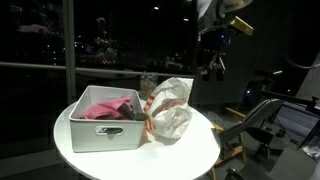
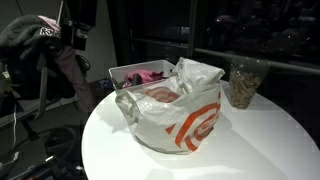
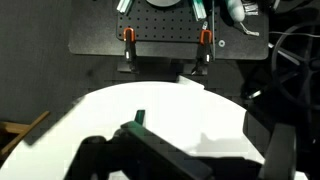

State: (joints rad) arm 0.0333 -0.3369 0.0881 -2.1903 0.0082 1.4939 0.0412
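Observation:
My gripper (image 1: pixel 214 68) hangs high above the edge of a round white table (image 1: pixel 200 150), apart from everything on it. In the wrist view its dark fingers (image 3: pixel 190 160) stand wide apart at the bottom edge with only the white tabletop (image 3: pixel 170 110) below, so it is open and empty. Nearest beneath it are a crumpled white plastic bag with an orange logo (image 1: pixel 168 110) (image 2: pixel 175 105) and a clear glass cup with brownish contents (image 2: pixel 242 84). A grey bin holding pink cloth (image 1: pixel 105 118) (image 2: pixel 145 73) sits beside the bag.
Dark windows with reflections stand behind the table in both exterior views. A chair frame (image 1: pixel 262 125) is next to the table. A stand draped with dark clothing (image 2: pixel 40 50) is beside the table. A black pegboard with orange clamps (image 3: pixel 165 35) lies beyond the table edge.

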